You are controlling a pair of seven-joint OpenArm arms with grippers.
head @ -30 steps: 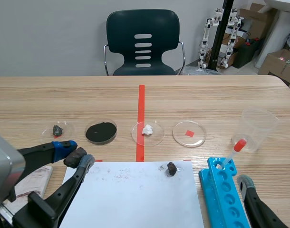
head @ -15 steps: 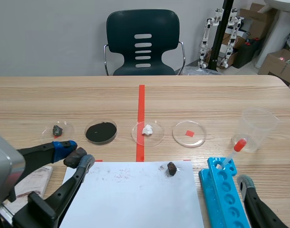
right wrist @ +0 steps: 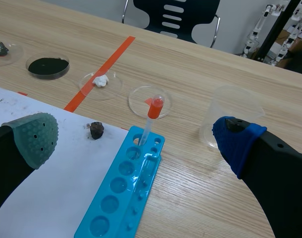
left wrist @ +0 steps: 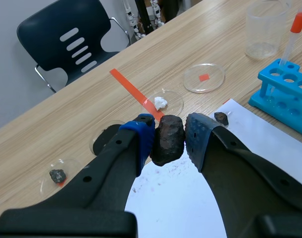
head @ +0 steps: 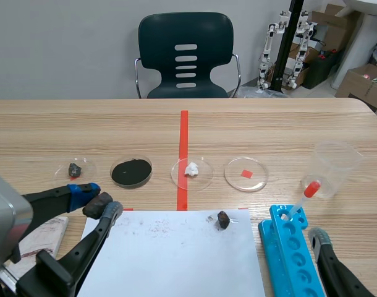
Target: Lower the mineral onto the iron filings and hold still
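My left end effector (left wrist: 169, 141) is clamped on the mineral (left wrist: 167, 135), blue pad on one flank and grey pad on the other, fingers only as far apart as the lump is wide; so the pick-up is done, by my reading, and the lowering is all left to do. The mineral hangs above the near left corner of the paper (head: 176, 260), touching nothing but the pads; it is not over the filings (head: 131, 171), which lie in their dish farther out on the tabletop (head: 269, 120), apart from the end effector. I judge that I must carry it out over the dish, bring it down onto the black heap, then freeze. My right end effector (right wrist: 136, 139) is spread wide and grips nothing, low by the rack (right wrist: 126, 183). Beyond the left end effector a smaller stone (head: 223, 219) sits at the paper's far edge; another (head: 74, 169) rests in the dish just beside the filings.
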